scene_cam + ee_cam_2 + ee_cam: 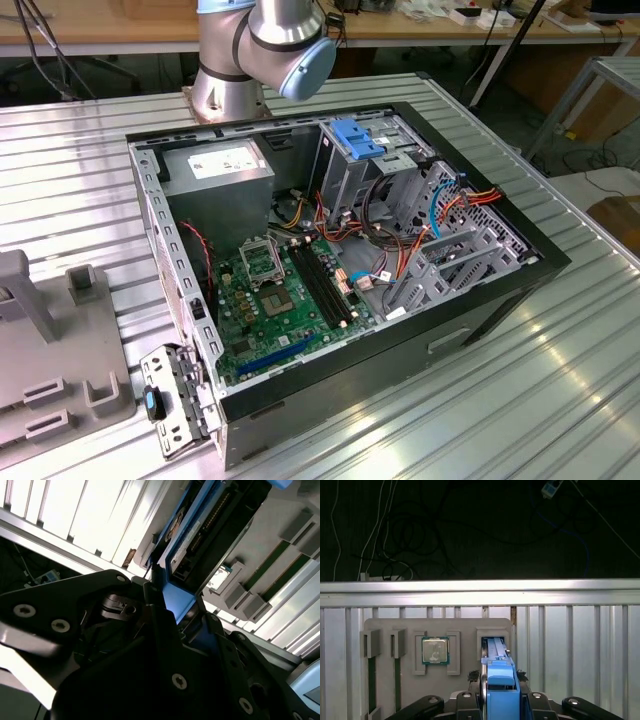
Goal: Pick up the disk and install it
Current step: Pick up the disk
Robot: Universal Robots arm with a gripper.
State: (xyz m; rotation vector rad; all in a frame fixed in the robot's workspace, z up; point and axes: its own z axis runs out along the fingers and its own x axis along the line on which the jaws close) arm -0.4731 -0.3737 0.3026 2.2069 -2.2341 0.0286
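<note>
We find the tool (500, 692) closed tight on the disk (501, 677), pinching its blue rail from both sides. The disk stands on edge in a slot of the grey holder (465, 627) on the table (570, 645), presumably so that its end can be grasped.

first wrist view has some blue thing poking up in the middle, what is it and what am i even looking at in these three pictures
That blue thing is the disk, a hard drive in a blue plastic frame, seen edge-on. The black tool at the end of a robot arm is clamped on it. Both wrist views come from cameras riding on the arm. Beyond the disk lies a grey holder tray with a processor chip. The exterior view, from a camera off the arm, shows the open computer case on a ribbed metal table.
</note>
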